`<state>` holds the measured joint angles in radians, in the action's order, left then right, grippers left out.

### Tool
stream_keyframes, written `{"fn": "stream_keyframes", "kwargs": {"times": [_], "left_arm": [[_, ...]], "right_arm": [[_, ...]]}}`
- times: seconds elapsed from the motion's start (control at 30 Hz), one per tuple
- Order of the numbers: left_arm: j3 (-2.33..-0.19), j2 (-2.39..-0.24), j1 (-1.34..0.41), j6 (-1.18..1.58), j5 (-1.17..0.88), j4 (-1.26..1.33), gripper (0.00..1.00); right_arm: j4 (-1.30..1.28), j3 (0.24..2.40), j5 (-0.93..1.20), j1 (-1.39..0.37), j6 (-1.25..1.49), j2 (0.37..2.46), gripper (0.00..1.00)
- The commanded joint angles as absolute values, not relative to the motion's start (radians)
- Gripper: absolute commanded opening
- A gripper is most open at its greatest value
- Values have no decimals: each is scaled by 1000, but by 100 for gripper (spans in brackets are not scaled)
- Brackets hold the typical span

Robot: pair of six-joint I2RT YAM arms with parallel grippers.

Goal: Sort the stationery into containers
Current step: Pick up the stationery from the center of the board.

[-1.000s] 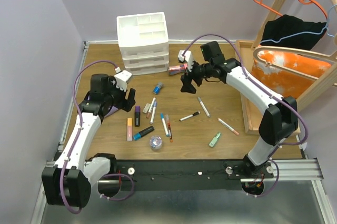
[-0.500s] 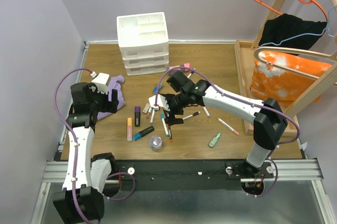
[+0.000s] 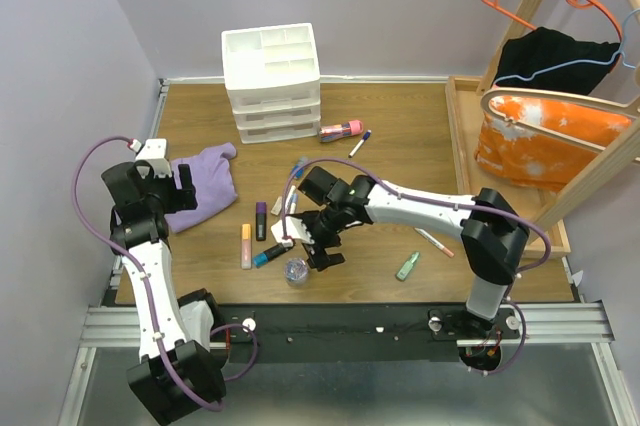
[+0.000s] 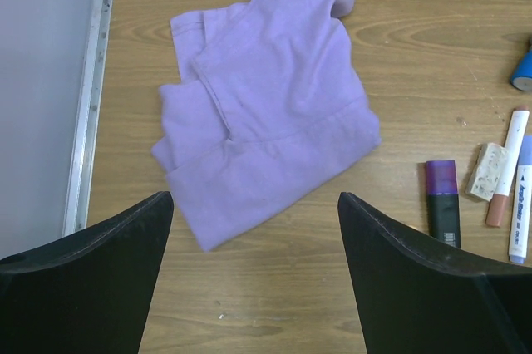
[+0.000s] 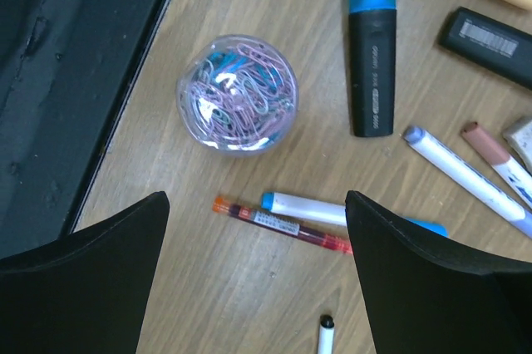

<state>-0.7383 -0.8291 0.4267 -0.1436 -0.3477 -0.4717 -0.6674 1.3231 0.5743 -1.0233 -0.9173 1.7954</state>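
The stationery lies scattered on the wooden table: a purple-capped black highlighter (image 3: 261, 221) (image 4: 443, 208), a peach highlighter (image 3: 246, 244), a blue-capped black highlighter (image 3: 272, 253) (image 5: 371, 46), a pink marker (image 3: 340, 130) and a white pen with a pink tip (image 3: 433, 241). At the back stands the white organiser (image 3: 270, 81). My right gripper (image 3: 312, 246) (image 5: 256, 221) hangs open over a red pen with an orange cap (image 5: 283, 225) and a blue-capped white marker (image 5: 307, 207). My left gripper (image 3: 180, 191) (image 4: 253, 229) is open at the near edge of the purple cloth, holding nothing.
A purple cloth (image 3: 205, 186) (image 4: 266, 130) lies at the left. A clear ball of paper clips (image 3: 295, 270) (image 5: 238, 92) sits by the front rail. A green item (image 3: 407, 266) lies near the front right. A wooden frame (image 3: 465, 176) with an orange cloth and hangers stands at the right.
My right arm swung from beside the organiser down to the pens near the front. My left arm drew back to the left, uncovering the purple cloth.
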Motion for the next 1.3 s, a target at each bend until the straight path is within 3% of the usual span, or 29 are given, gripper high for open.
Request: {"fn": "stream_keyframes", "kwargs": {"times": [0.0,0.37,0.8,0.87,0.9,1.1,1.27], "left_arm": [[-750,-804,454,-109,-356,-462,89],[-746,-788,460,-84,-359,-465,89],[-750,-785,462,-89,-382,-480,89],[-752,-790,462,-87,-390,-482,89],[-752,-793,463,-84,-394,-480,89],[-753,-799,462,-103,-529,-492,89],[-752,-833,460,-16,-790,-448,89]], "right_arm": [[-637,1338,632,-1071,-916,1833,94],[-506,1302,637,-1135,-835,1855,94],[-491,1325,609,-1152,-764,1913,85],[-508,1338,609,-1150,-753,1922,79],[-512,1344,609,-1150,-749,1924,70],[-572,1419,551,-1143,-672,1893,37],[-635,1602,593,-1025,-476,1870,31]]}}
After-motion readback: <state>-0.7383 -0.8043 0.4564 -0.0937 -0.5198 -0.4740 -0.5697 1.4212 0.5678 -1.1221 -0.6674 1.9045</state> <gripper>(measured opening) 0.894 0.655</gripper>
